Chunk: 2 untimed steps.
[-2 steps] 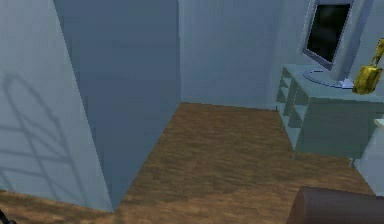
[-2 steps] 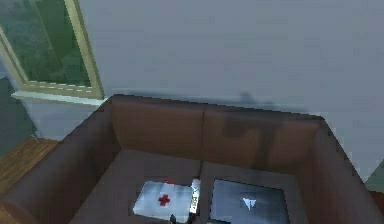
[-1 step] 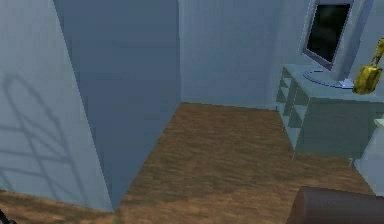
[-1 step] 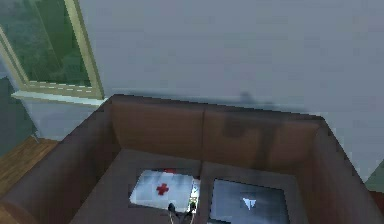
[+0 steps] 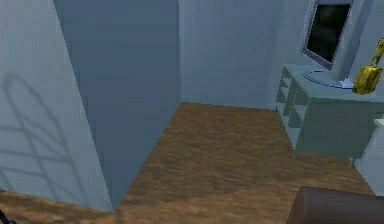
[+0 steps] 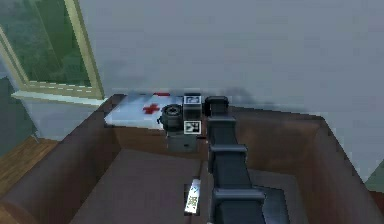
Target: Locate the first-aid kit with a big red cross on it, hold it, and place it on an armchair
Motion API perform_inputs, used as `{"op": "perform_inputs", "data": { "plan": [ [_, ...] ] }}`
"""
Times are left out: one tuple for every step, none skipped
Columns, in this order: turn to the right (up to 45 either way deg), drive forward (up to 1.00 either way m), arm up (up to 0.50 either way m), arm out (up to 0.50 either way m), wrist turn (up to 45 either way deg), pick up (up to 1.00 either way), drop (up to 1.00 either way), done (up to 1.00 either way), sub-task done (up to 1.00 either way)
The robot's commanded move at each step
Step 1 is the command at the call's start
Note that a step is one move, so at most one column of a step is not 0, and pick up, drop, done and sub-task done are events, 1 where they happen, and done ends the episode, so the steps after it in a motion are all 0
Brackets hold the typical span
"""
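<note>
Setting the first-aid kit [image 6: 140, 107] on the armchair [image 6: 300, 150] was judged to be the step in hand. In the arm side view the white kit, its red cross facing up, lay along the armchair's far rim toward the view's left, close to the wall [image 6: 260, 50]. The gripper [image 6: 170, 128] stood at the kit's near edge, at the end of the arm [image 6: 228, 165]. The state of the jaws could not be told, nor whether the gripper held anything.

Recommended procedure: confirm that the kit is fully supported before any release. The rim is narrow, so a kit overhanging it could tip toward the wall or onto the seat. Withdraw the arm straight back along its own line to avoid sweeping the kit sideways.

The armchair was dark brown with a broad, flat seat. A small pale object [image 6: 192, 197] lay on that seat beside the arm. A window [image 6: 50, 45] with a light frame was set in the wall at the view's left.

The forward view showed a wooden floor [image 5: 220, 150], blue-grey walls, a pale shelf unit [image 5: 320, 120], a screen [image 5: 328, 35] and a yellow object [image 5: 367, 75] on it.
</note>
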Motion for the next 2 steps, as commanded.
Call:
{"op": "perform_inputs", "data": {
  "plan": [
    [0.0,0.00,0.06,0.00,0.0,0.00,0.00,0.00,0.00],
    [0.0,0.00,0.00,0.00,-45.0,0.00,0.00,0.00,0.00]
  ]
}}
